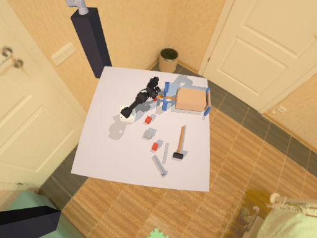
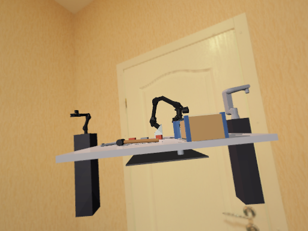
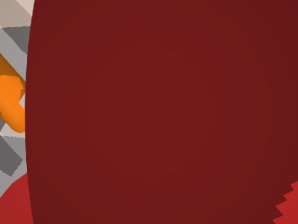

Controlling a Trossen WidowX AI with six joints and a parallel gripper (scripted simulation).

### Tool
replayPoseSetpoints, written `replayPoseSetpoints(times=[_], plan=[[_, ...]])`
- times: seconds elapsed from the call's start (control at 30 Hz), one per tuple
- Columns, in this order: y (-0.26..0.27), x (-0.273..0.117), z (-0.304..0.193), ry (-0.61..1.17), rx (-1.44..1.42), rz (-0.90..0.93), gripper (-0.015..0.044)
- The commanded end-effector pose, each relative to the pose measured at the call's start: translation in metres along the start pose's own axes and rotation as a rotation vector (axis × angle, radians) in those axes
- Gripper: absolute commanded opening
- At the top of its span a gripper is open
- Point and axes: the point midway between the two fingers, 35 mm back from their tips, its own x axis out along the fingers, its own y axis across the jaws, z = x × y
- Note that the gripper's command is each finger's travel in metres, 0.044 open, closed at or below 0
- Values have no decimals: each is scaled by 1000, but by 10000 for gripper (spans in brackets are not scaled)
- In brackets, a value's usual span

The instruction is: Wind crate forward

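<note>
The tan crate (image 1: 191,99) (image 2: 207,127) sits flat inside the cubby, between its blue posts. A gap shows between its front and the blue frame (image 1: 165,105) at the mouth. An orange strap (image 1: 171,98) (image 3: 10,95) runs from the crate through the frame towards the winch, which the arm mostly hides. My gripper (image 1: 157,94) (image 2: 177,120) is low over the winch, just outside the mouth, shut on the red winch handle (image 1: 155,99) (image 3: 150,110). The handle's dark red round part fills most of the wrist view and hides the fingertips and the key's seat.
A red block (image 1: 148,119) lies near the arm's base. Beyond are a grey block (image 1: 148,133), another red block (image 1: 155,146), a thin grey bar (image 1: 166,153), a grey tool (image 1: 159,165) and a hammer (image 1: 181,141). The cubby's blue rear post (image 1: 207,111) stands near the table edge.
</note>
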Motion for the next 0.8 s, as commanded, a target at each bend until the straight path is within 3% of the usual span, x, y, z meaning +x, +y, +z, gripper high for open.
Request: replayPoseSetpoints(times=[0.0,0.77], plan=[[1,4,0,5,-8,-3,0],[-3,4,0,4,79,-12,0]])
